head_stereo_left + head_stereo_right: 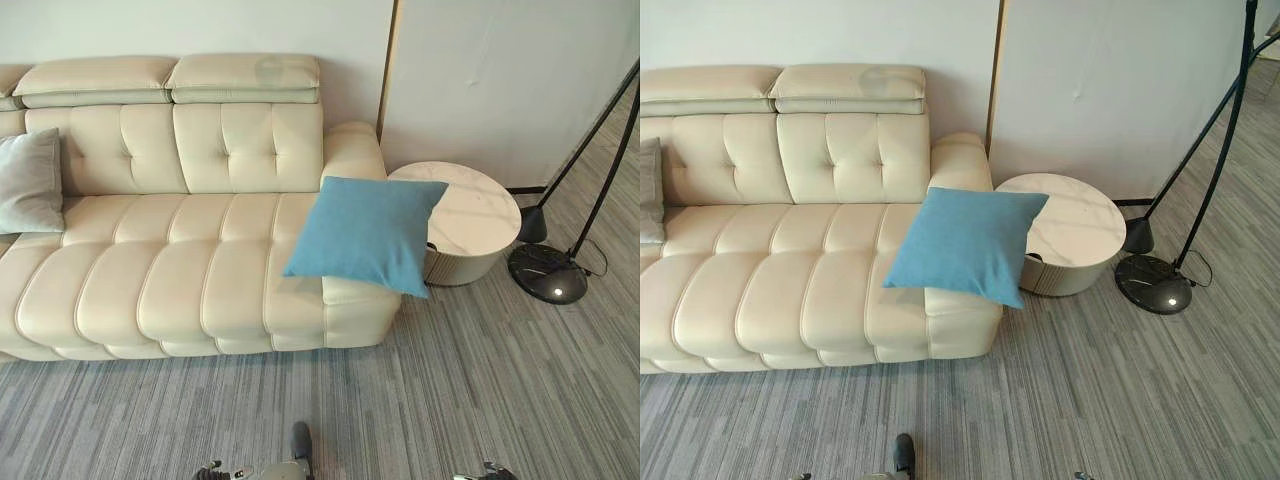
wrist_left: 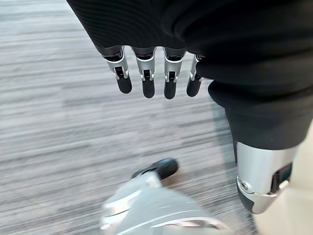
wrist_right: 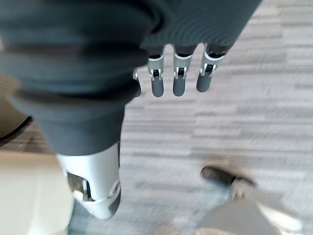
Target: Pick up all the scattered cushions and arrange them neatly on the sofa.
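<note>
A blue cushion (image 1: 368,233) lies tilted on the right armrest of the cream leather sofa (image 1: 170,280), its right corner hanging out over the edge toward the side table. A grey cushion (image 1: 30,180) leans against the backrest at the sofa's far left. My left hand (image 2: 146,78) hangs over the carpet with its fingers straight, open and holding nothing. My right hand (image 3: 178,78) also hangs open over the carpet, empty. Both hands are well short of the sofa.
A round white marble-top side table (image 1: 475,210) stands right beside the armrest. A black floor lamp with a round base (image 1: 548,272) and slanted poles stands further right. Grey striped carpet (image 1: 450,390) lies between me and the sofa.
</note>
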